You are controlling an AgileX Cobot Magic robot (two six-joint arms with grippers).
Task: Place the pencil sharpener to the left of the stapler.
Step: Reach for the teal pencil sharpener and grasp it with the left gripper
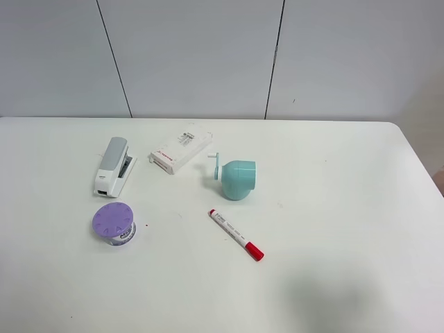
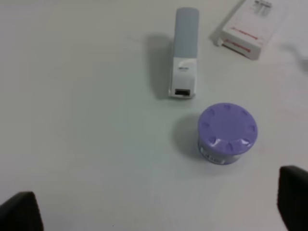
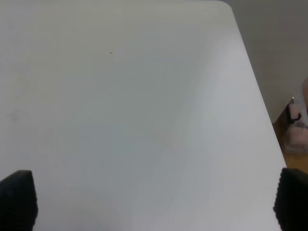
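Observation:
The mint-green pencil sharpener lies on its side on the white table, its white crank pointing left. The grey-topped stapler lies well to the left of it, also seen in the left wrist view as the stapler. Neither arm shows in the exterior high view. My left gripper is open, hovering nearer than the stapler with nothing between its fingers. My right gripper is open over bare table near the right edge. The sharpener is out of both wrist views.
A purple-lidded round container sits just in front of the stapler. A flat white box with red print lies between stapler and sharpener. A red-capped marker lies in front of the sharpener. The table edge runs close on the right.

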